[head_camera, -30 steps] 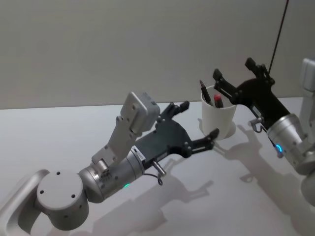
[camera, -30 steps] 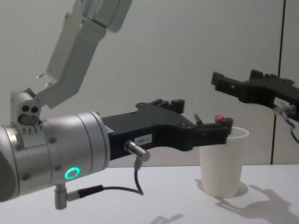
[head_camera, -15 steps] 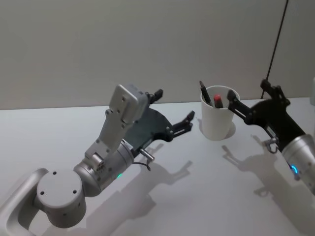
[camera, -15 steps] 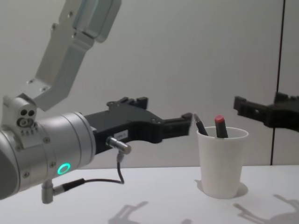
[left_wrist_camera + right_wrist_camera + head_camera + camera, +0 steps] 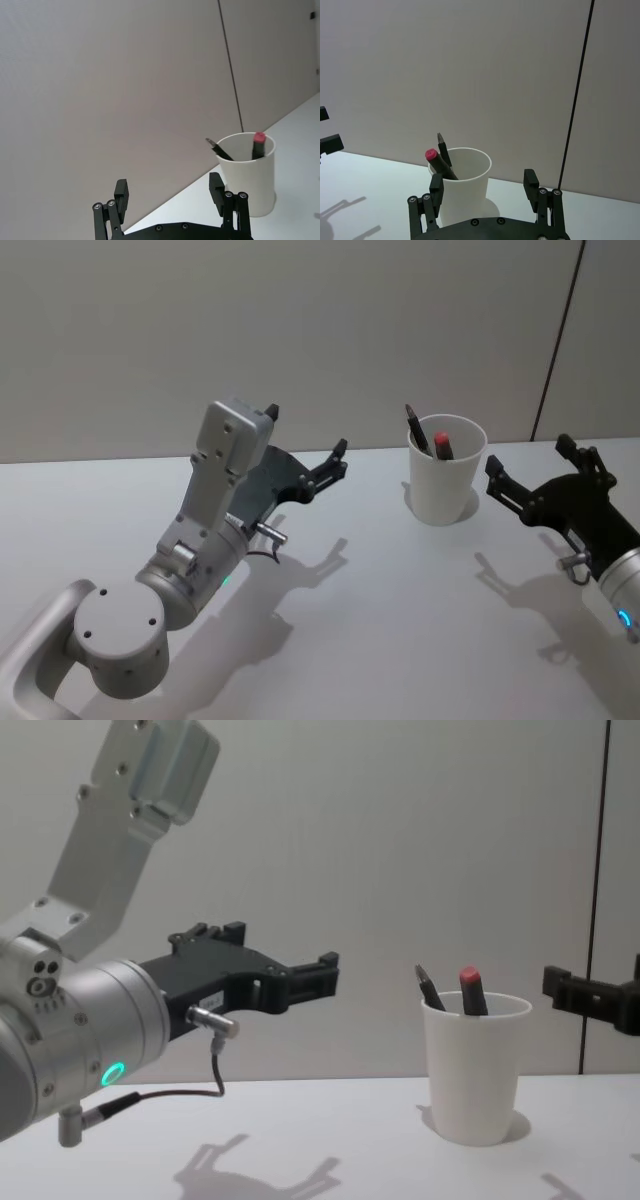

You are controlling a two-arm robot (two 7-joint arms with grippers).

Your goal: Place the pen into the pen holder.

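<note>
Pen with red cap (image 5: 443, 445) upright inside plain white tapered paper cup (image 5: 446, 486), beside a dark pen (image 5: 416, 428) leaning against the rim; both tips above the rim. Cup upright on white table (image 5: 400, 620). Left gripper (image 5: 306, 453) raised above table, well left of cup, fingers spread wide, holding nothing. Right gripper (image 5: 528, 472) just right of cup, apart from it, fingers likewise spread wide, empty. Cup between the two grippers.
</note>
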